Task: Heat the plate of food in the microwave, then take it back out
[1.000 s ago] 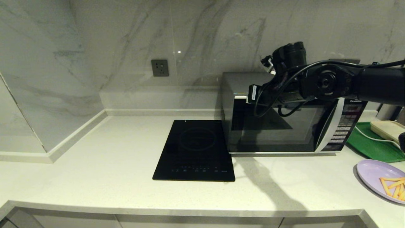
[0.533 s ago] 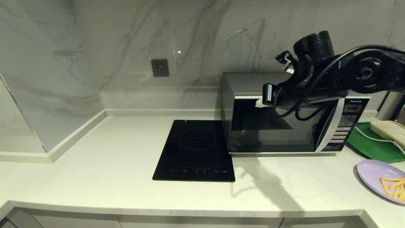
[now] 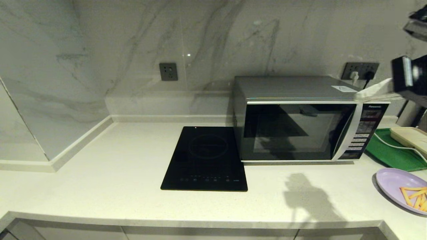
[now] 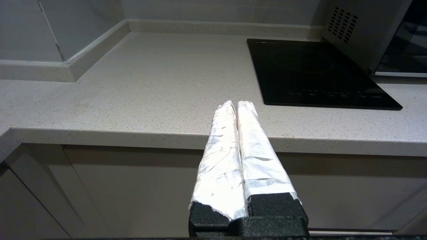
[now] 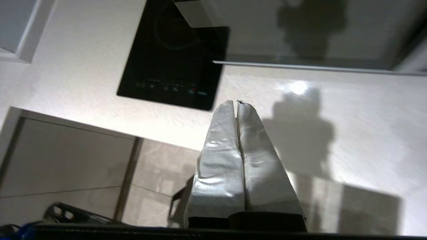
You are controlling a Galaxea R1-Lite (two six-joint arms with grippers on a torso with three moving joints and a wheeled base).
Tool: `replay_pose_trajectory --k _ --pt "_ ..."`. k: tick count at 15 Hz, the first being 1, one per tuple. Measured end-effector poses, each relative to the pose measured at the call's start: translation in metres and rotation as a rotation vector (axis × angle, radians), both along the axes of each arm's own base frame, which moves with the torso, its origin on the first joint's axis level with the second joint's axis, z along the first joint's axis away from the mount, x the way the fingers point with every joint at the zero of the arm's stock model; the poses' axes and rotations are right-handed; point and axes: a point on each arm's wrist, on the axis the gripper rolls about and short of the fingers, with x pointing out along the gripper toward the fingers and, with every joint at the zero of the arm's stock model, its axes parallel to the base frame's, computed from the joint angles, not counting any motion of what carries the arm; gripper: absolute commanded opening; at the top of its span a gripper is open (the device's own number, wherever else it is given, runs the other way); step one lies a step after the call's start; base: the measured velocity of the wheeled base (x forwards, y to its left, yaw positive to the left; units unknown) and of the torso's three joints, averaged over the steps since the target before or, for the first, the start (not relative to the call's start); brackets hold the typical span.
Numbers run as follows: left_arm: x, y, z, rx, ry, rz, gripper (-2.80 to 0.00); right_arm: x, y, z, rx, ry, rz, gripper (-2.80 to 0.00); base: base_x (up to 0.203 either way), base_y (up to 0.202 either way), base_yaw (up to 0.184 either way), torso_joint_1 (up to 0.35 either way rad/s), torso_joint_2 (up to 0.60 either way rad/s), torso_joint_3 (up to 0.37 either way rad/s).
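The silver-grey microwave (image 3: 300,126) stands on the counter with its dark glass door closed; its vented side (image 4: 360,30) shows in the left wrist view. The pale-lavender plate of food (image 3: 395,185), holding a few orange-yellow sticks, lies on the counter at the right edge, in front of the microwave's right end. My right gripper (image 3: 358,94) (image 5: 236,103) is shut and empty, raised beside the microwave's top right corner, well above the plate. My left gripper (image 4: 237,104) is shut and empty, parked low before the counter's front edge, out of the head view.
A flat black induction cooktop (image 3: 206,156) lies just left of the microwave. A green tray (image 3: 390,150) with a beige tray (image 3: 408,136) on it sits right of the microwave. Wall sockets (image 3: 168,71) (image 3: 362,70) are on the marble backsplash.
My right arm has swung from in front of the microwave's upper door up and to the right, so most of it has left the head view. Microwave and plate have not moved.
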Motion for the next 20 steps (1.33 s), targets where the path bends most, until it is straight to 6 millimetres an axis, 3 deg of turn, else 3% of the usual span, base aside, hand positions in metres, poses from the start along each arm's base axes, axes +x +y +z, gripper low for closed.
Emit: replay_pose_trajectory --k 3,6,9,13,16,18,20 --pt "0.000 0.000 0.000 0.000 0.000 0.000 -2.80 -0.064 -0.024 0.015 -0.058 -0.056 -0.049 -2.80 0.000 0.000 0.000 0.000 0.00 0.000" --pt "0.000 0.000 0.000 -0.001 0.000 -0.001 -2.80 -0.128 -0.032 0.005 -0.120 -0.100 -0.091 -2.80 0.000 0.000 0.000 0.000 0.00 0.000" --pt "0.000 0.000 0.000 0.000 0.000 0.000 -2.80 -0.194 -0.035 -0.029 -0.234 -0.127 -0.114 -2.80 0.000 0.000 0.000 0.000 0.00 0.000" --pt "0.000 0.000 0.000 0.000 0.000 0.000 -2.80 -0.278 -0.037 -0.099 -0.327 -0.186 -0.138 -2.80 0.000 0.000 0.000 0.000 0.00 0.000" --pt "0.000 0.000 0.000 0.000 0.000 0.000 -2.80 -0.309 -0.037 -0.157 -0.346 -0.253 -0.146 -2.80 0.000 0.000 0.000 0.000 0.00 0.000" --pt "0.000 0.000 0.000 0.000 0.000 0.000 -2.80 -0.307 -0.037 -0.189 -0.350 -0.332 -0.156 -2.80 0.000 0.000 0.000 0.000 0.00 0.000" --pt "0.000 0.000 0.000 0.000 0.000 0.000 -2.80 -0.291 -0.037 -0.217 -0.349 -0.397 -0.167 -2.80 0.000 0.000 0.000 0.000 0.00 0.000"
